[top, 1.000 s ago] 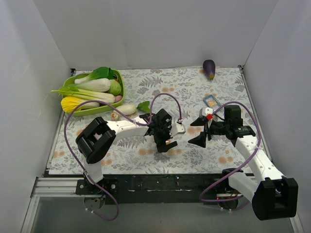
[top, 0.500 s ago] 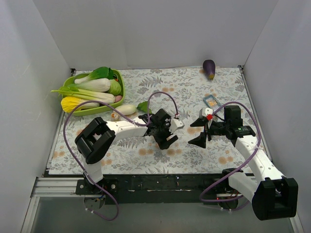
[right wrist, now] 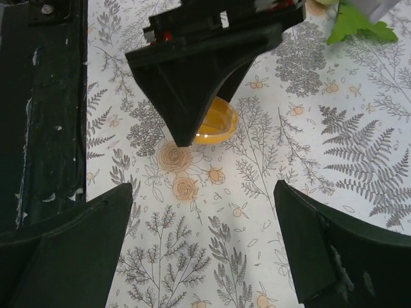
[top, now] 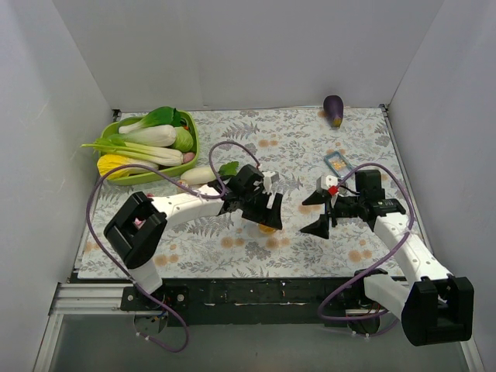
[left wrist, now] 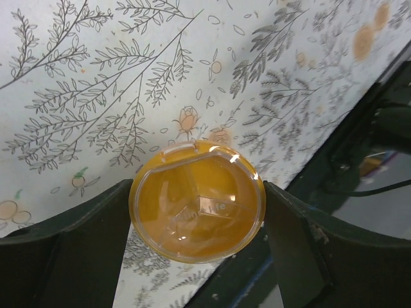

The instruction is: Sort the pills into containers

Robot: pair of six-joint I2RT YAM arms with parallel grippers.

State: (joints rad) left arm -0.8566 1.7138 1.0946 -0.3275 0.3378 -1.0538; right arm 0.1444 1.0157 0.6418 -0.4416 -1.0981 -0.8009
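Carefully carry amber dish [left wrist: 196,212] level, clamped in left gripper [left wrist: 196,192]; set flat before releasing. Hold right gripper [right wrist: 200,192], spread apart, empty, clear.

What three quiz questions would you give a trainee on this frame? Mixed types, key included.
1. True or false: the right end effector holds a container.
2. Multiple choice: the eggplant lies A) at the far right corner of the table; B) between the two arms; C) in an end effector.
3. Fill in: the left end effector grips a round translucent container coloured ___.

Key: 1 false, it is open and empty; 2 A; 3 amber.
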